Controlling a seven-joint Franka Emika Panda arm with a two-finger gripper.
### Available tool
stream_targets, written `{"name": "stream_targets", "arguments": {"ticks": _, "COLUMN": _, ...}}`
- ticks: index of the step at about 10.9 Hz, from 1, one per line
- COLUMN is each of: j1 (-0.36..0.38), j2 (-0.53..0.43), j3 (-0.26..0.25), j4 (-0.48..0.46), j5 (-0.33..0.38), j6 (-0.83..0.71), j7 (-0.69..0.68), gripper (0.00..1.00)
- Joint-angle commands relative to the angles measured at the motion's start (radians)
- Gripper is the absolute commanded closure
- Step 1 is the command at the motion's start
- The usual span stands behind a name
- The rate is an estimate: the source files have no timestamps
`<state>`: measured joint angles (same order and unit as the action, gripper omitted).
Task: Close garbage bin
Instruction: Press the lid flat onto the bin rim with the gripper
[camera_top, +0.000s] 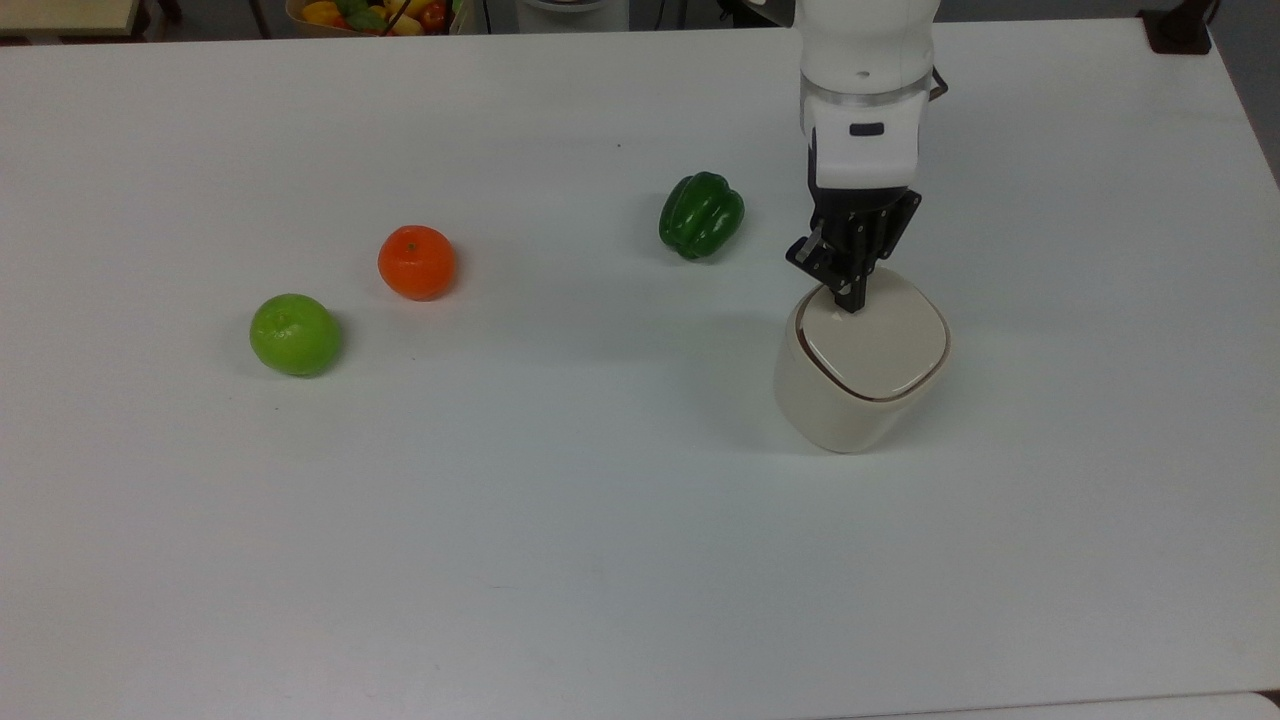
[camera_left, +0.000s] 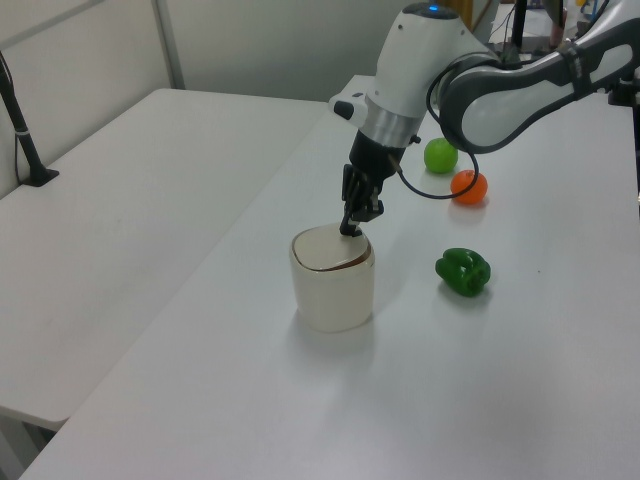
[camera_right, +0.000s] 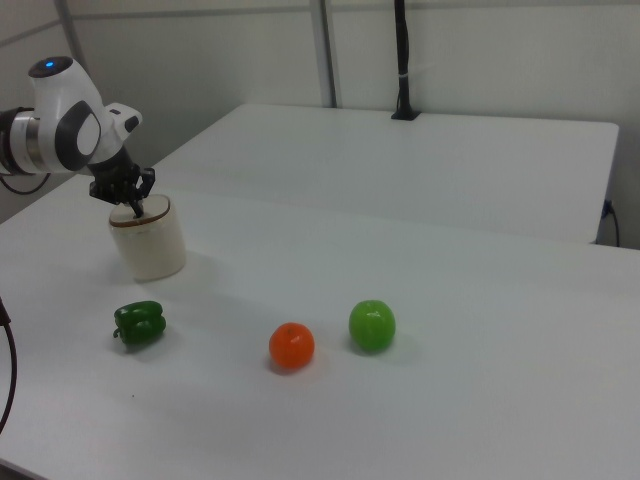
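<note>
Chiefly, item one was the white table (camera_top: 560, 560), bearing every other entry, with the garbage bin (camera_top: 850, 395) taken as the landmark for all places given. Item two, the arm (camera_top: 868, 90), white-cased, came down from above the bin on its far side in the top view. Item three, the garbage bin itself, cream-beige with a rounded-square body, stood upright toward the top view's right; its lid (camera_top: 875, 345) lay flat within the rim, a thin dark seam running round it, so the closing looked all but finished. Item four, the gripper (camera_top: 850, 300), black, rested its tip on the lid near the rim edge nearest the arm; its fingers were together. Item five, a green pepper (camera_top: 701, 213), lay near the bin to the top view's left; an orange (camera_top: 416, 261) and a green apple (camera_top: 295, 334) lay well apart from the bin, farther the same way. Handling note: to seat the lid properly, a short, straight downward press at that edge seemed wanted, gentle enough not to tip or slide the light bin, followed by a vertical lift clear.
</note>
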<state>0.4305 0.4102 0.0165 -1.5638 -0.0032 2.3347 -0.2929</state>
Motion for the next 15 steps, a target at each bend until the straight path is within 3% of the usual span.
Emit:
{"name": "stream_targets", "arguments": {"ticks": 1, "j1": 0.01, "j2": 0.009, "j3": -0.006, "j4": -0.009, "j5": 0.017, "j6": -0.017, "j7": -0.026, "gripper": 1.0}}
{"name": "stream_targets", "arguments": {"ticks": 13, "j1": 0.011, "j2": 0.012, "j3": -0.004, "j4": -0.01, "j5": 0.019, "j6": -0.023, "j7": -0.002, "gripper": 1.0}}
{"name": "stream_targets", "arguments": {"ticks": 15, "j1": -0.002, "j2": -0.019, "j3": -0.004, "j4": 0.02, "j5": 0.04, "j6": -0.104, "j7": 0.032, "gripper": 1.0}}
